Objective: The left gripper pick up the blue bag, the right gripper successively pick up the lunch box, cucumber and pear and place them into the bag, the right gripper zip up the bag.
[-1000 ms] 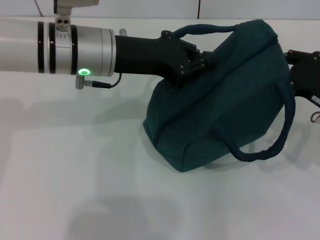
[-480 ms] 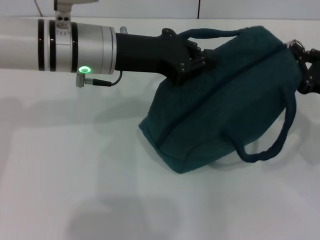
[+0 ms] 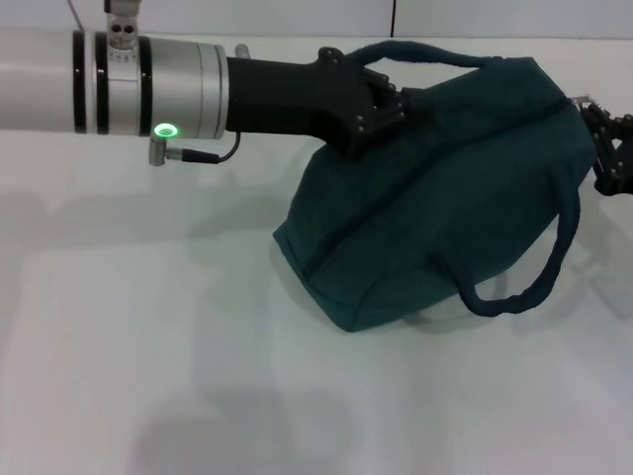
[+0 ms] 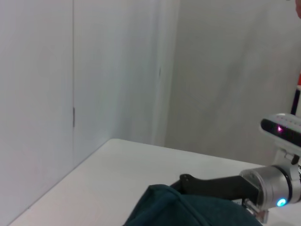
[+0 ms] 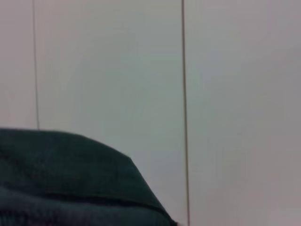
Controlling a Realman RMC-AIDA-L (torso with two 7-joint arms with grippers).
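The blue bag (image 3: 445,213) stands tilted on the white table, its seam line closed along the side and one loop handle (image 3: 534,282) hanging down at the front. My left gripper (image 3: 384,107), black on a silver wrist with a green light, reaches in from the left and is shut on the bag's top beside the upper handle. My right gripper (image 3: 605,148) sits at the right edge, just off the bag's far end. Bag fabric also fills the low part of the left wrist view (image 4: 188,209) and the right wrist view (image 5: 70,179). The lunch box, cucumber and pear are out of view.
The white table (image 3: 148,346) spreads wide in front of and left of the bag. Pale wall panels stand behind it. In the left wrist view a black arm section on a silver wrist with a blue light (image 4: 277,202) shows beyond the bag.
My left gripper has risen slightly with the bag's top in it, and the bag has shifted and tilted a little. My right gripper has drawn back toward the right edge.
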